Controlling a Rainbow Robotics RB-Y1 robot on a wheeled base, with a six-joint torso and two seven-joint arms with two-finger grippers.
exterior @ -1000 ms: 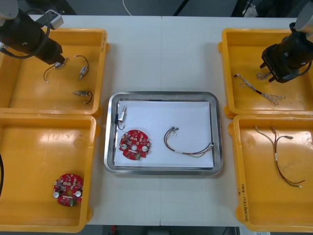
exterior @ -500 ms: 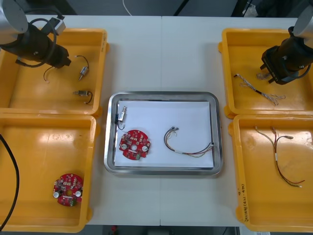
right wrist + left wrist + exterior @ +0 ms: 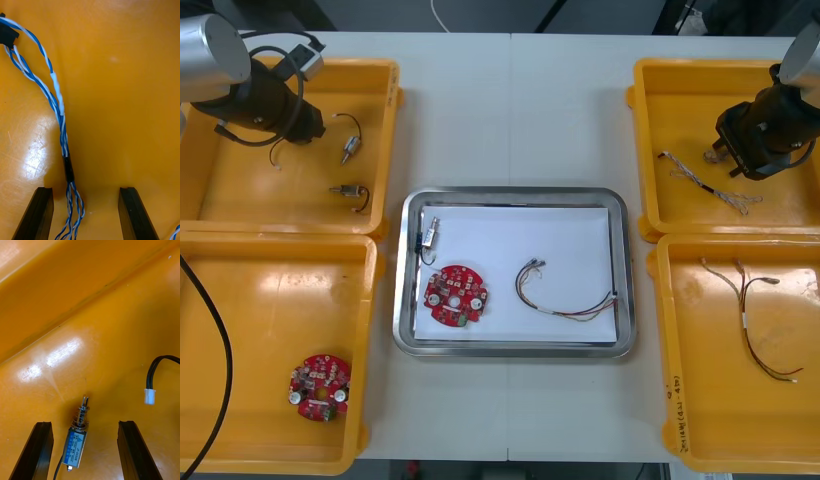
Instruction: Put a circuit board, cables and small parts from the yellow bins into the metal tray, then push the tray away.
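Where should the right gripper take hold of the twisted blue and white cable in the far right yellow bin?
Probably at its black sleeve, where the strands are bundled, coming straight down: the twisted blue and white cable lies flat on the yellow bin's floor, running between the right gripper's open fingers. The left gripper hangs over the far left yellow bin.

Your front camera hangs above the arms and looks steeply down, far enough off to take in the whole bench (image 3: 510, 110), the metal tray (image 3: 513, 193) and all four yellow bins (image 3: 388, 150). Your right wrist camera sits close over the floor of the far right bin (image 3: 123, 75). It looks out along the right tool (image 3: 85, 191) at the twisted blue and white cable (image 3: 56, 97), which the front view shares. Your left wrist camera sits just as near over the far left bin (image 3: 112, 315), facing a small metal part (image 3: 77, 442) between the fingers (image 3: 37, 450) of the left tool (image 3: 84, 425).
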